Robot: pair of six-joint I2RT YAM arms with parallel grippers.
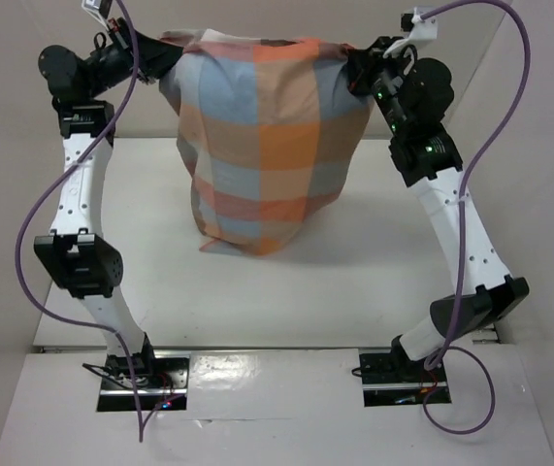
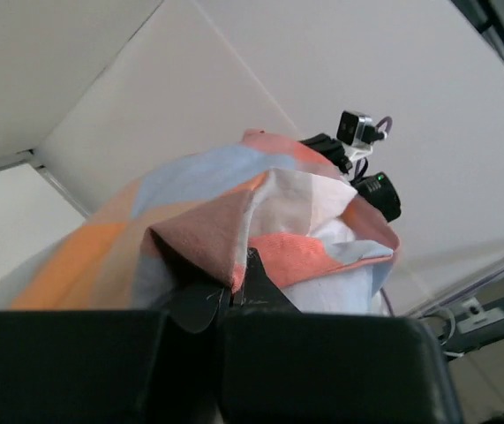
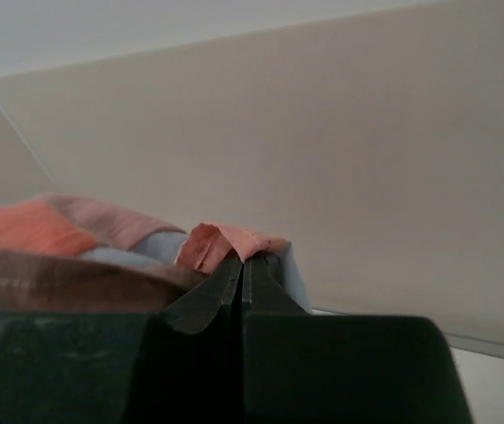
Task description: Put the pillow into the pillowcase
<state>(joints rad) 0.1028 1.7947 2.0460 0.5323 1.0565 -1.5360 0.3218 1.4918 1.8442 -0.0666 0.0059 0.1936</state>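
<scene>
The checked pillowcase [image 1: 257, 146] hangs bulging above the far half of the table, held up by its two top corners, and its lower end rests on the tabletop. My left gripper [image 1: 175, 49] is shut on the top left corner; in the left wrist view its jaws [image 2: 238, 278] pinch a folded hem of the pillowcase [image 2: 190, 212]. My right gripper [image 1: 354, 60] is shut on the top right corner, its jaws [image 3: 244, 261] closed on an orange hem of the pillowcase [image 3: 225, 243]. White cloth [image 2: 349, 287] shows in the case's mouth; I cannot tell whether it is the pillow. From above the pillow is hidden.
The white tabletop [image 1: 354, 282] stretches between the hanging case and the arm bases. White walls close in behind and at both sides. Purple cables [image 1: 24, 233] loop off both arms. The right arm's wrist camera [image 2: 357, 128] shows beyond the case.
</scene>
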